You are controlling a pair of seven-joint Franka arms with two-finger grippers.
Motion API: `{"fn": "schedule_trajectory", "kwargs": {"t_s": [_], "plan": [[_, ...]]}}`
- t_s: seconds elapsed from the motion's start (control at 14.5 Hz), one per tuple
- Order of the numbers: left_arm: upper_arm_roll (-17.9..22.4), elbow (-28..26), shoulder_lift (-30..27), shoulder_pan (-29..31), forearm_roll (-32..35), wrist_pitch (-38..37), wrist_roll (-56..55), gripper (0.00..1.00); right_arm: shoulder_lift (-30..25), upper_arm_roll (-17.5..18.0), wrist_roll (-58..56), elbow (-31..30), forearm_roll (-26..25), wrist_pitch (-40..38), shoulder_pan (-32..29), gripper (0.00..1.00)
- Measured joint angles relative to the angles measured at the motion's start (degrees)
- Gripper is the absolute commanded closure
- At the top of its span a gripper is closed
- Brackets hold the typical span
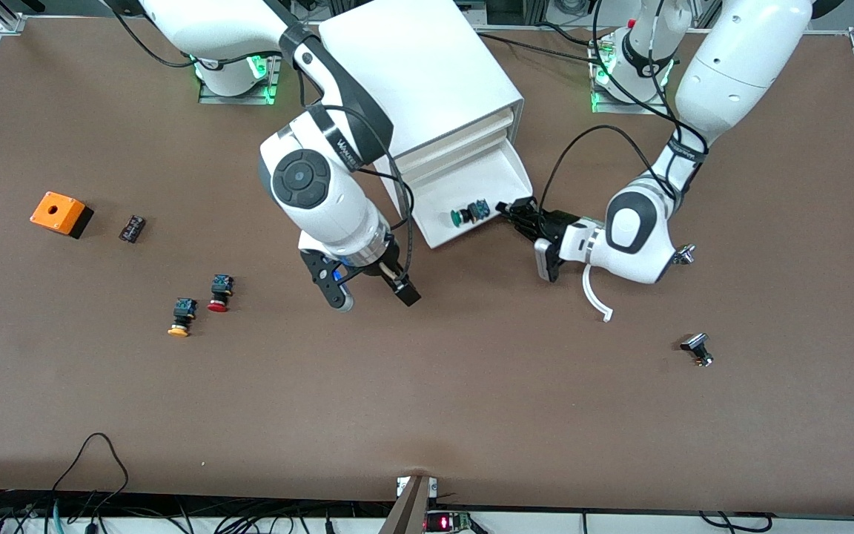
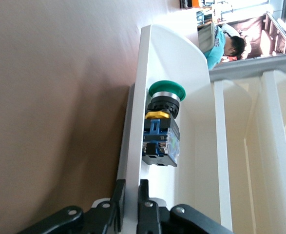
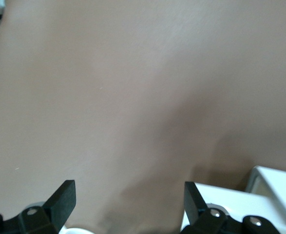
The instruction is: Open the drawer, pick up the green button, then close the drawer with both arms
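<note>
gripping drawer (image 1: pixel 471 194) front: left gripper (image 1: pixel 510 212); green button (image 1: pixel 469 214) inside; right gripper (image 1: pixel 370 290) agape.

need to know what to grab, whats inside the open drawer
One green button lies on its side in the pulled-out drawer, near its front wall, which the left gripper is clamped on. The drawer's inner end sits under the cabinet and is hidden. The right gripper hangs open over the table.
</note>
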Motion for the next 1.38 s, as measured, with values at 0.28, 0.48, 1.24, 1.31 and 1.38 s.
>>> {"fn": "schedule_trajectory", "kwargs": {"t_s": [0.28,0.48,1.24,1.31,1.38], "plan": [[0.29,1.43,0.57,-0.08,0.29,0.03,-1.75,0.00,0.96,0.11,5.56,0.15,0.02,2.50,5.21,0.01],[0.32,3.10,-0.12,0.33,0.28,-0.78,-4.84,0.00,2.90,-0.03,7.90,0.21,0.02,3.05,9.61,0.01],[0.88,18.70,-7.22,6.72,19.06,-18.02,-30.52,0.00,10.04,-0.24,9.83,0.29,-2.61,4.42,15.01,0.10],[0.89,20.62,-7.22,6.99,20.87,-20.00,-33.41,0.00,10.29,-0.25,10.01,0.29,-2.61,4.43,15.26,0.19],[0.88,22.36,-7.22,7.09,22.41,-21.74,-36.36,0.00,10.44,-0.25,10.15,0.29,-2.61,4.43,15.49,0.39]]}}
